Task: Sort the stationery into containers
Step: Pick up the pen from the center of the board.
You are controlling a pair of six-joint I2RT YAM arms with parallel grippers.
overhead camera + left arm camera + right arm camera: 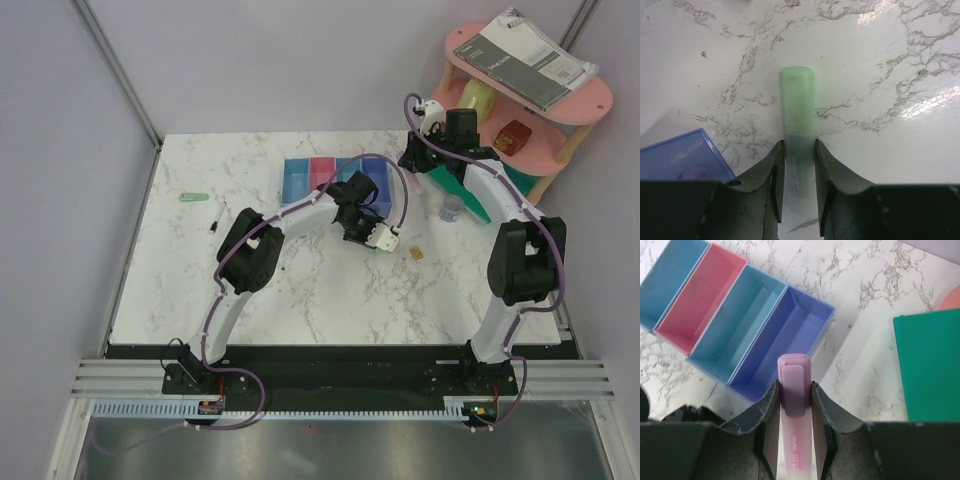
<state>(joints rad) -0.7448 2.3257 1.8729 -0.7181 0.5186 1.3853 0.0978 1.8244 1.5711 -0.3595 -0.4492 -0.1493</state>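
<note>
Four joined trays (717, 310), light blue, pink, light blue, purple-blue, show bare floors from the right wrist. Left gripper (799, 146) clamped on a pale green marker (797, 100) on the table (880, 60) beside the purple-blue tray (685, 155); right gripper (794, 386) clamped on a pink-purple marker (794, 371) near it. Top view alone adds a second green marker (193, 197) far left and a gold clip (417, 254).

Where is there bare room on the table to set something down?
Bare table in front, between the arms; also back left, between the green marker and the trays. Crowded right of the trays: left gripper, roll, clip, mat.
</note>
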